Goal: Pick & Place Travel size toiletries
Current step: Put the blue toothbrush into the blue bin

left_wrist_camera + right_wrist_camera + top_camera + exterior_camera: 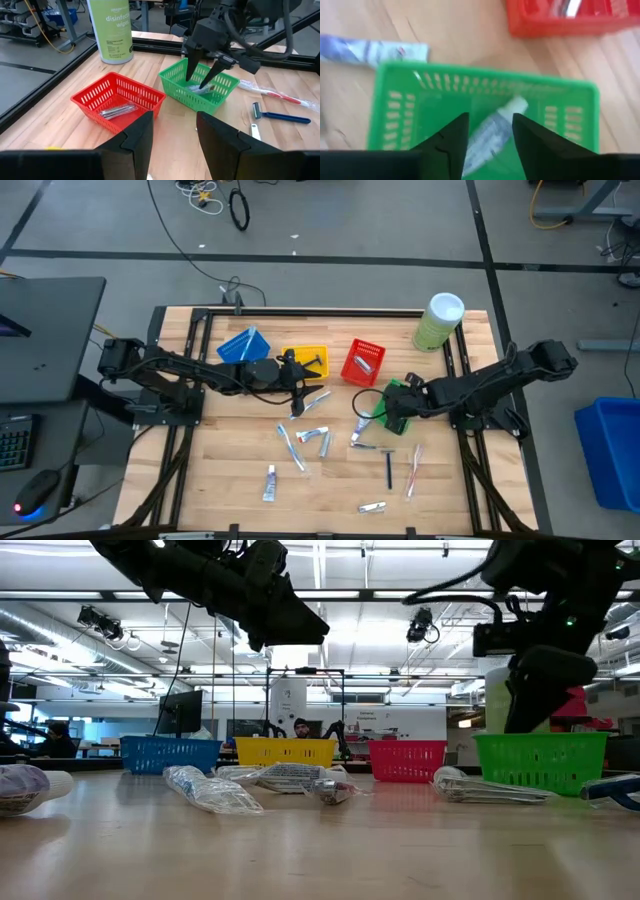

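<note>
From above, the right gripper point(392, 406) hides the green basket point(404, 412); its wrist camera looks inside, where a wrapped white tube point(492, 134) lies loose on the lattice floor between parted fingers point(451, 139) that hold nothing. The left wrist view shows that gripper point(205, 76) poised in the basket point(198, 88) with tips spread, and metallic items point(117, 111) in the red basket point(116, 100) beside a pale-green wipes canister point(110, 30). The left gripper point(296, 372) hangs over the yellow basket point(308, 360), its fingers point(135, 140) apart and empty. More toiletries lie scattered on the wooden table point(220, 470): tubes point(270, 483), a dark razor point(389, 468), toothbrushes point(413, 470). The low view shows crinkled clear wrappers point(212, 790).
</note>
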Controlling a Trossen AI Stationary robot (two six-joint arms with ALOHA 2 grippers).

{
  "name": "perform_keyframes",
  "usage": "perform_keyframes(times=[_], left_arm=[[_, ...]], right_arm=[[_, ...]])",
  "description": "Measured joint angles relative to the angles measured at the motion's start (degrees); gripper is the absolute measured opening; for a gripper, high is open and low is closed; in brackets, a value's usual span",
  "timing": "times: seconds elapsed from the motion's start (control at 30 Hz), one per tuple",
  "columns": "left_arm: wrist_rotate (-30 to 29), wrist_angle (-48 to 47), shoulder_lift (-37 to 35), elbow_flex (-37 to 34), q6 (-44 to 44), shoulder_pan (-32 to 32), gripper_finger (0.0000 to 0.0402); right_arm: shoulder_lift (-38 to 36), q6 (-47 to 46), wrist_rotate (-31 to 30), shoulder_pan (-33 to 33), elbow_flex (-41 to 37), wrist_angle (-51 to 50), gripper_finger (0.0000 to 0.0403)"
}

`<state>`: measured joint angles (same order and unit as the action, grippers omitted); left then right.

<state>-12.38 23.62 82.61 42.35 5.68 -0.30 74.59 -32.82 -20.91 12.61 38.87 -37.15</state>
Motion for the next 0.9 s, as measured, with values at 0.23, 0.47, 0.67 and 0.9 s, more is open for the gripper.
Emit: perform_keyframes(times=[0.23, 0.47, 0.67, 0.9], left_arm=[[0.0, -8.1, 0.0, 0.0, 6.7, 0.0, 0.0158], [0.0, -20.1, 0.0, 0.0, 14.7, -0.8, 0.0158], [-1.8, -20.4, 0.0, 0.0, 13.2, -5.0, 0.0158], [-11.6, -20.4, 0.0, 0.0, 19.8, -8.4, 0.0158]], right_arm=[[0.0, 13.8, -3.5, -0.2, 1.7, 13.0, 0.0191], [0.0, 37.1, -6.4, -1.9, 1.8, 35.8, 0.0197], [0.0, 51.7, -5.6, -5.4, 1.8, 47.6, 0.0184], [0.0, 54.6, -5.6, -10.1, 1.7, 48.5, 0.0168]])
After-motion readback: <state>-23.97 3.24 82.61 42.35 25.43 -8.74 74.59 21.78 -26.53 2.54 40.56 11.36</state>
